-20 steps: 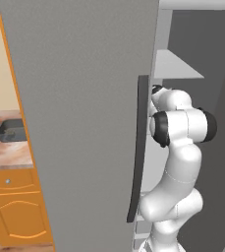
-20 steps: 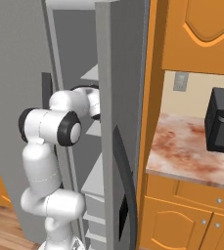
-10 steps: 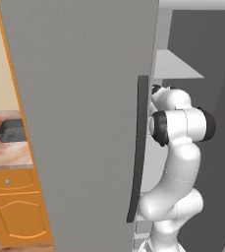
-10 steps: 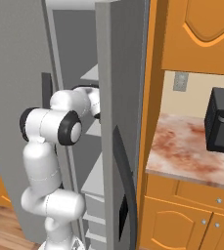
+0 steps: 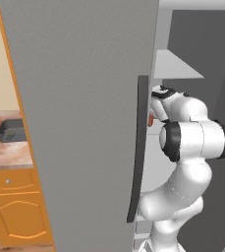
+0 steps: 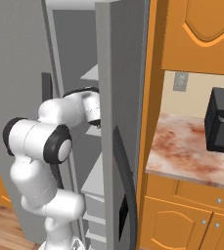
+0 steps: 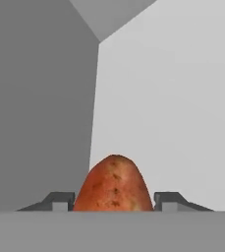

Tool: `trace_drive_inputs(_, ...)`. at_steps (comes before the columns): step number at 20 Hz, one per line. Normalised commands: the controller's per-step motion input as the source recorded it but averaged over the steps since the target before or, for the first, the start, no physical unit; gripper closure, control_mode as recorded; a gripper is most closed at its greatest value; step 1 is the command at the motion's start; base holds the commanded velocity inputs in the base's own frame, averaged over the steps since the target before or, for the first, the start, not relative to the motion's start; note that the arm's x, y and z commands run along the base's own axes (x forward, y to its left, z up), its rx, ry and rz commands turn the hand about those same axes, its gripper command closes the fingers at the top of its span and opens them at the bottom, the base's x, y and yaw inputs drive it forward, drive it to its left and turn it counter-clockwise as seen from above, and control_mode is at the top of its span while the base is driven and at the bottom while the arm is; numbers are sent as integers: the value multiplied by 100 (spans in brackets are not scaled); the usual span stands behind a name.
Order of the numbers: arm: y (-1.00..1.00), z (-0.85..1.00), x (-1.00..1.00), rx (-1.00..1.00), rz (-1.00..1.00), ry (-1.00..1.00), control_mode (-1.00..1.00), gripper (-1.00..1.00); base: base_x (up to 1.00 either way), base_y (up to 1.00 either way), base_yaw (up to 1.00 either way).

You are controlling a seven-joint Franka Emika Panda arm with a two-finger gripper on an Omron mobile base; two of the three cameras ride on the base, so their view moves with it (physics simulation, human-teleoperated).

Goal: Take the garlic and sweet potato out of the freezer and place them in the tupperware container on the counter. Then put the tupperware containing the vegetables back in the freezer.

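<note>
My gripper (image 7: 114,203) reaches into the freezer (image 5: 84,123), past the edge of its open door. The sweet potato (image 7: 114,182), an orange-red speckled lump, sits between my two dark fingertips (image 7: 60,201), which press against its sides. A sliver of it shows orange beside the door handle (image 5: 150,119). Behind it are the freezer's pale grey inner walls. The tupperware container (image 5: 11,129), a dark grey tub, rests on the counter (image 5: 1,153) left of the freezer door. The garlic is out of view.
The freezer's long dark handle (image 5: 137,147) runs close to my arm. Grey shelves (image 5: 175,66) stand inside. A second grey door (image 6: 118,122) stands to the right of my arm. A black appliance (image 6: 223,127) sits on the counter (image 6: 182,151) to the right, over orange cabinets (image 6: 182,219).
</note>
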Motion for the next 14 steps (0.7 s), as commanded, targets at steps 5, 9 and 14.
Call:
trace_drive_inputs(5,0,43,-100,0,-5,-11,-100,100,0,0,0)
trace_drive_inputs(9,-1,94,-94,-1,-9,-2,-100,100,0,0,0)
trace_drive_inputs(14,-3,90,-97,-3,-15,0,-100,100,0,0,0)
